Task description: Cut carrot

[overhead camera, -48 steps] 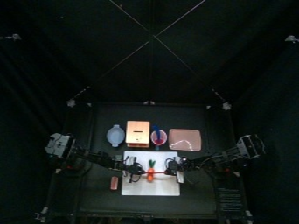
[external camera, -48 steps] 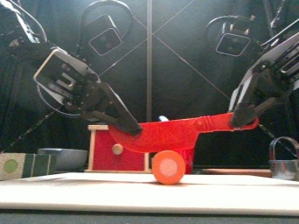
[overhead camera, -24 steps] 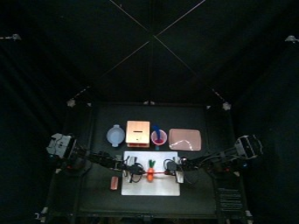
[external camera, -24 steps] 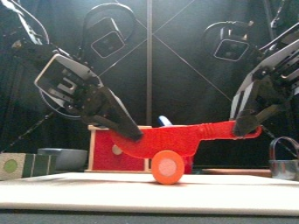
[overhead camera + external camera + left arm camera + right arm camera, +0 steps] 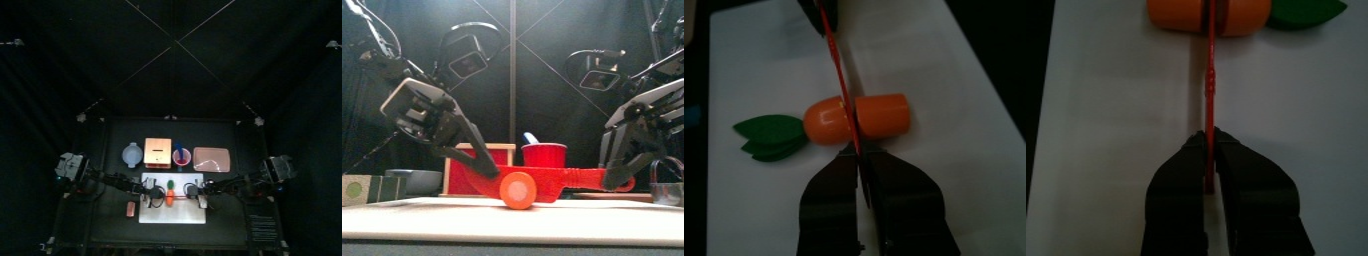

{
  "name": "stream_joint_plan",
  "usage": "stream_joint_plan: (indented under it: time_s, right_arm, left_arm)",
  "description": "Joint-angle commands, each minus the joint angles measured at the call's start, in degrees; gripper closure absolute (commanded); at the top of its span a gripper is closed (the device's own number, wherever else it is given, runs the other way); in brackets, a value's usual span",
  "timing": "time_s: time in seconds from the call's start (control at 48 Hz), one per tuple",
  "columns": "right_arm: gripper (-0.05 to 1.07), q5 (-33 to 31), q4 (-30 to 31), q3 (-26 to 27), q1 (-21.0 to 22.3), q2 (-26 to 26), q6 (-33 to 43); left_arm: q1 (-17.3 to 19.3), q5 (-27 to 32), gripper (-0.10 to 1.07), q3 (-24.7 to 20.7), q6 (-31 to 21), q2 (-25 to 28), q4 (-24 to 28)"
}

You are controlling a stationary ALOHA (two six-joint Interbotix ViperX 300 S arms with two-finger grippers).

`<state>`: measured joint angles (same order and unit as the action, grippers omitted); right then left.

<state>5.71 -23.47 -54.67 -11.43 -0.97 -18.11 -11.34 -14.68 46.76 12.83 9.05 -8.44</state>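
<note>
Cutting step under way: carrot (image 5: 855, 117) lies on the white board (image 5: 175, 210) at desk centre. Left pincer (image 5: 859, 168) at 9 o'clock and right pincer (image 5: 1211, 152) at 3 o'clock each pinch the red knife (image 5: 572, 178), blade across the carrot. Next, judged: press straight down
</note>
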Motion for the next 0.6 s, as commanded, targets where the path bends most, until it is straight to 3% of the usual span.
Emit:
stream_joint_plan:
  time_s: [0.0, 0.354, 0.583]
  right_arm:
    - [0.82, -0.5, 0.2, -0.3, -0.3, 0.5, -0.3]
    - [0.82, -1.1, 3.4, 1.8, -0.3, -4.0, -0.3]
    - [0.82, -1.7, 4.0, 2.5, -0.4, -4.2, -0.3]
  left_arm:
    - [-0.4, 1.2, 0.59, 1.4, 0.2, 0.0, 0.1]
    - [-0.4, 1.8, 0.59, 1.0, 0.2, -3.9, 0.4]
    - [-0.4, 1.8, 0.59, 0.8, 0.3, -5.5, 0.5]
